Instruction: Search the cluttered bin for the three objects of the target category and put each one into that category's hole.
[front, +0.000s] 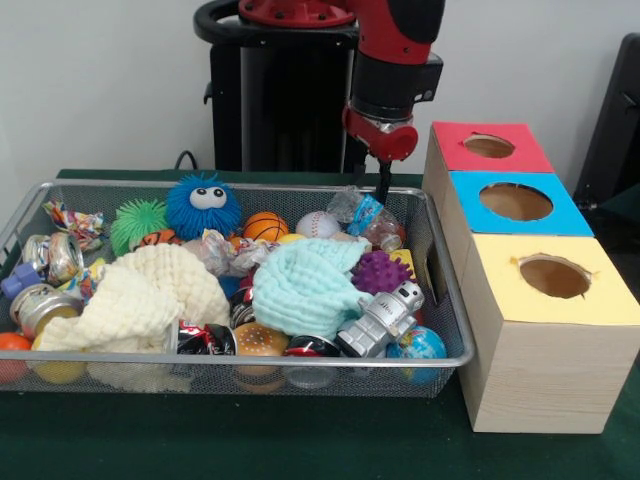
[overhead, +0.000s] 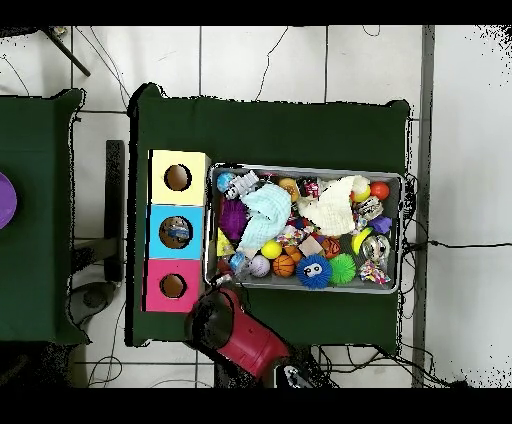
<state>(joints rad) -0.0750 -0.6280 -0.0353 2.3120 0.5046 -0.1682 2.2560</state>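
Green cloth covers the table under the wire bin and, just beside it, the box with three holes. Hanging over the bin's corner nearest the red hole, the gripper is open. A crumpled plastic bottle lies just below it. Towels may snag and bury targets.

Robotics lab: green-clothed bench, tiled floor with loose cables, test wire bin.
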